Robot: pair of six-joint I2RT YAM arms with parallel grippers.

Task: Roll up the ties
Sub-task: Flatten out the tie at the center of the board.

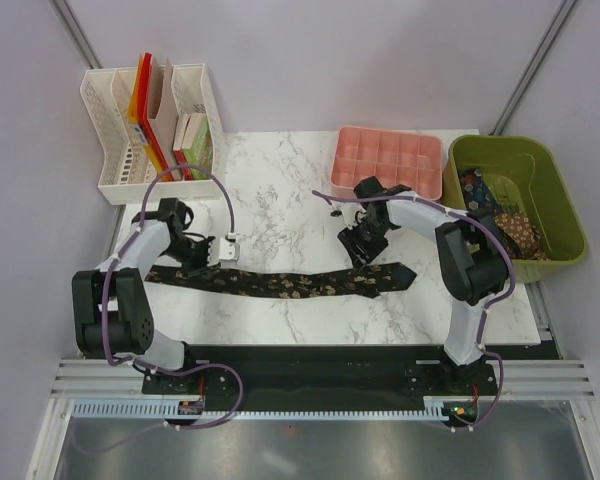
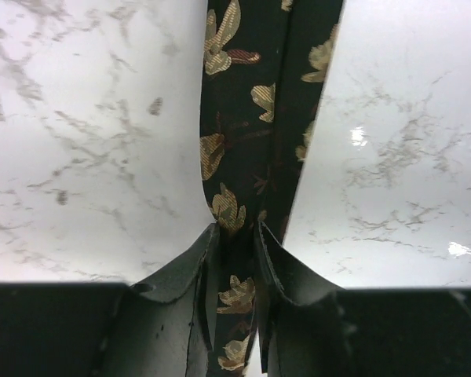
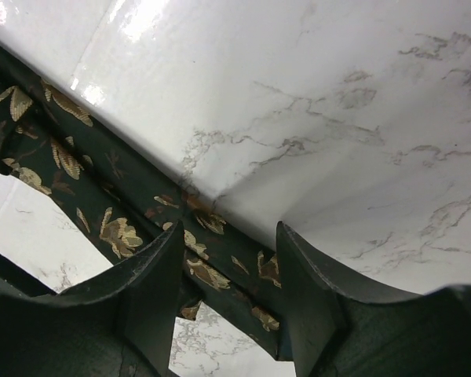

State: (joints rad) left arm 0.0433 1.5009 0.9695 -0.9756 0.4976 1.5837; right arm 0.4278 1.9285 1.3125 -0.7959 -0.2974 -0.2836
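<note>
tie (image 1: 280,282) across table (image 1: 280,200) | pink tray (image 1: 390,133), green bin (image 1: 560,200), file rack (image 1: 110,160) behind

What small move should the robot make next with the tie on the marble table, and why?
Probably close the right gripper: it straddles the tie with its jaws apart, not gripping, while the left gripper already pinches the tie.

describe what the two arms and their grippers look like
Both the left arm and right arm have white tubular links, bulky black joint housings and looping purple cables. The left gripper and right gripper have matte black, curved, tapering fingers.
</note>
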